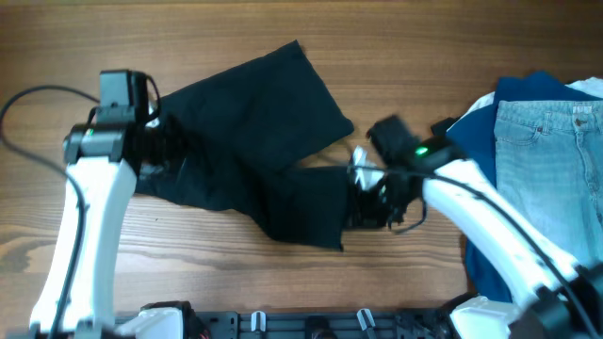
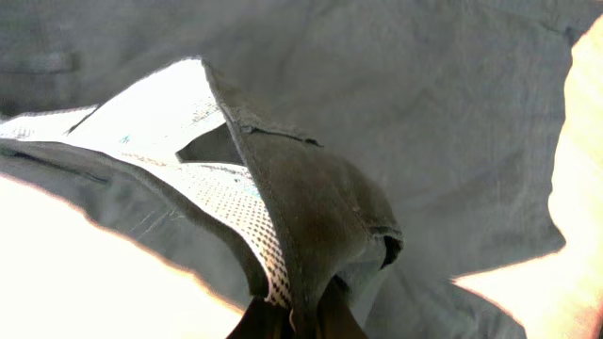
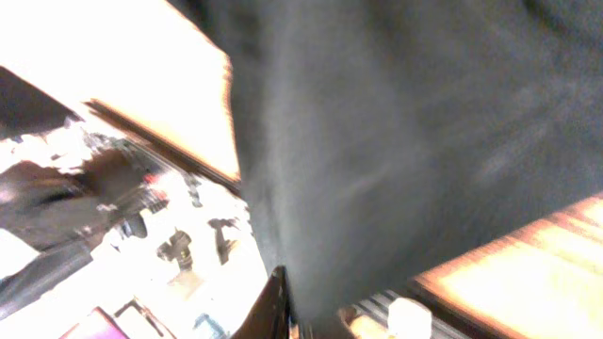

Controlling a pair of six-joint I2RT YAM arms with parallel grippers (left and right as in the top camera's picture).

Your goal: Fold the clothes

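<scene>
Black shorts, crumpled mid-table. Left gripper, nine o'clock edge: pinched on waistband. Right gripper, four o'clock edge: clamped on cloth. Denim jeans, three o'clock.

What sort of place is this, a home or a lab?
Probably a robotics lab bench: a left arm and right arm handle a black garment on a wooden table, with jeans piled beside.
</scene>
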